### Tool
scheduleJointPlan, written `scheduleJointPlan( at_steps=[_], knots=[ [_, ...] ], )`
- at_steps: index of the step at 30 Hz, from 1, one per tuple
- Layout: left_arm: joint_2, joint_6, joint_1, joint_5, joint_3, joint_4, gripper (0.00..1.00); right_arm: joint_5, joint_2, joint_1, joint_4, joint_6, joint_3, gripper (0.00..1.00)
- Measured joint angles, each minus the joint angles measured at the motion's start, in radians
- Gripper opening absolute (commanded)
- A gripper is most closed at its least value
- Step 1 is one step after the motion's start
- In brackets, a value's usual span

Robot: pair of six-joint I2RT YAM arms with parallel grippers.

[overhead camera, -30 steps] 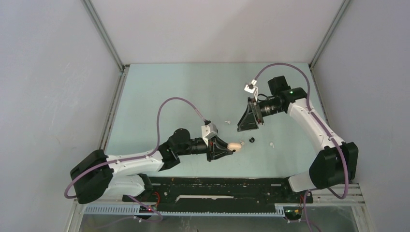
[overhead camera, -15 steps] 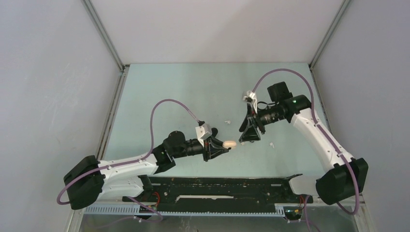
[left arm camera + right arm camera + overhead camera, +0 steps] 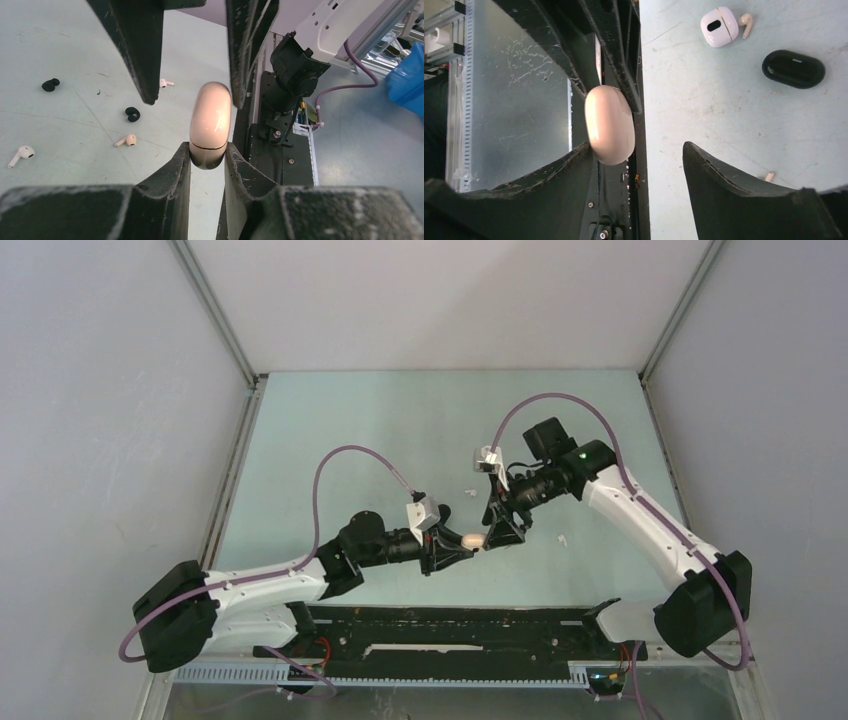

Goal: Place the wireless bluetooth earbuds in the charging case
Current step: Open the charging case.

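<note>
Left jaws: closing tight on the lower end of the pinkish charging case [image 3: 211,117], one black pad pressing on each side, holding it lifted off the surface [image 3: 75,30].
Right jaws: standing apart, straddling the free end of the same case. One jaw is sitting right against the shell, though whether it is touching cannot be told. The other is hanging well clear.
Held case: a smooth, glossy oval pebble showing a thin seam just ahead of the left jaws. Its lid is sitting shut, so its inside is not showing.
Earbuds: all lying loose on the surface, off to the right of the left jaws and well apart from the held case.
- Black: a black bean-shaped earbud [image 3: 50,84] and a second black earbud [image 3: 132,114].
- Pale: a white stemmed earbud [image 3: 20,155], a pinkish stemmed earbud [image 3: 125,141] and a small white earbud [image 3: 166,82].
Other cases: beyond the right jaws, a rounded white case [image 3: 719,26] is lying with a white earbud [image 3: 745,22] just beside it. An oblong glossy black case [image 3: 793,68] is lying near it. Both are looking closed.
Surface: pale green, matte, showing faint scuffs.
</note>
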Motion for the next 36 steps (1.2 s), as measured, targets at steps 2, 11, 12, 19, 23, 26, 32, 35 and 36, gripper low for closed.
scheduleJointPlan(
  at_steps=[2,11,12,19,23,26,32,35,36],
  knots=[
    [0.0,0.001,-0.002,0.005,0.0,0.0,0.0,-0.001,0.025,0.001,-0.012,-0.009,0.001,0.69],
    [0.0,0.019,-0.008,0.002,0.0,-0.018,0.0,-0.071,0.113,-0.026,-0.082,-0.014,0.031,0.68],
    [0.0,0.021,-0.01,0.002,0.0,-0.019,0.0,-0.085,0.121,-0.036,-0.09,-0.015,0.04,0.68],
    [-0.001,0.026,-0.027,0.01,0.0,-0.017,0.0,-0.163,0.171,-0.079,-0.125,-0.035,0.081,0.68],
    [-0.002,0.026,-0.027,0.01,0.0,-0.015,0.0,-0.181,0.178,-0.081,-0.142,-0.048,0.081,0.68],
    [-0.002,0.025,-0.027,0.005,0.0,-0.013,0.0,-0.189,0.178,-0.083,-0.164,-0.058,0.087,0.69],
    [-0.002,0.024,-0.027,-0.018,0.0,-0.011,0.0,-0.231,0.177,-0.146,-0.288,-0.153,0.191,0.66],
    [-0.01,0.02,-0.027,-0.039,-0.003,-0.012,0.0,-0.238,0.172,-0.231,-0.311,-0.191,0.22,0.54],
    [-0.016,0.017,-0.027,-0.047,-0.007,-0.01,0.0,-0.233,0.172,-0.264,-0.312,-0.2,0.22,0.46]
  ],
)
